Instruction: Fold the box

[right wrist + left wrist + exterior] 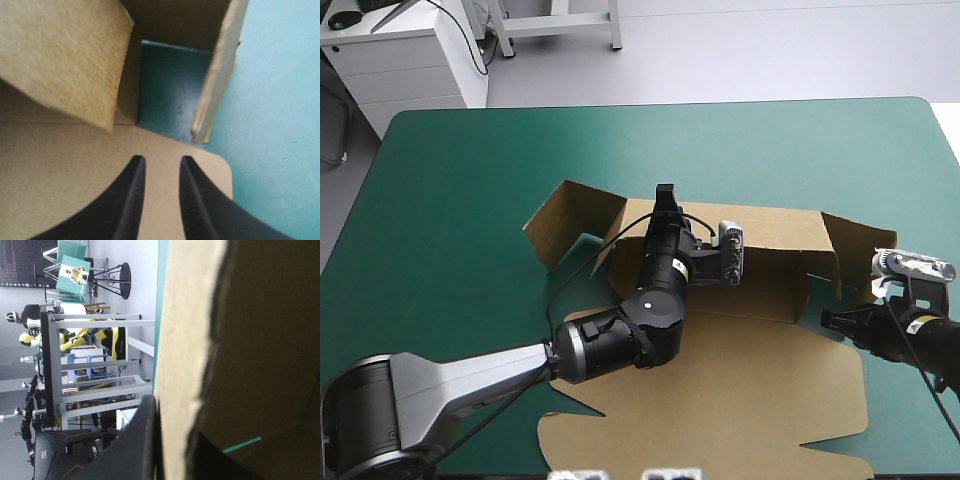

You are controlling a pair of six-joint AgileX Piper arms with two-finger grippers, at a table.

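Note:
The brown box lies mid-table, its wide flat panel toward the front and its back wall raised. My left gripper reaches over that wall near its left end and is shut on the top edge. In the left wrist view the board's edge runs between the fingers, with one black finger on its outer side. My right gripper hovers at the box's right end; its black fingers stand slightly apart over the flat panel, holding nothing. Ahead of it stand a raised flap and a side flap.
The teal-green cover lies bare to the left, to the right and behind the box. A left side flap angles out from the back wall. A white cabinet stands beyond the table's far left corner.

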